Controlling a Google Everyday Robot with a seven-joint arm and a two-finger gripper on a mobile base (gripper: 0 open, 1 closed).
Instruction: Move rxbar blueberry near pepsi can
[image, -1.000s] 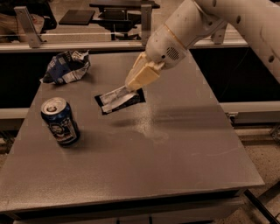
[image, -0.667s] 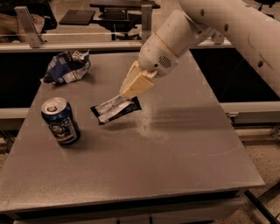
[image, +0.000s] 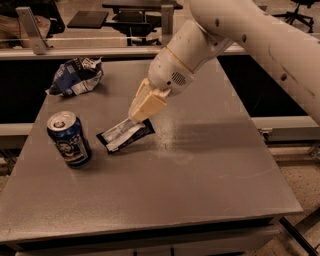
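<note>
Presently, the end effector (image: 134, 116) is positioned over the left-centre of the table (image: 200, 190), angled down and to the left from the white arm (image: 240, 35) that enters from the upper right. Its cream-coloured fingers (image: 145, 104) are parting at the upper edge of the rxbar blueberry (image: 125, 136), and the grip is opening to release the bar.

The rxbar blueberry is a flat black wrapper with a pale label panel. It lies lengthwise from lower left to upper right, directly under the fingertips. Whether its lower edge rests on the table or sits slightly clear of it cannot be determined.

The pepsi can (image: 69, 140) stands upright to the left of the bar, near the left edge of the table. The two items are near each other but apart, with a strip of bare table between them.

A crumpled blue-and-white chip bag (image: 75, 76) lies at the far left corner of the table, well apart from both the can and the bar.
</note>
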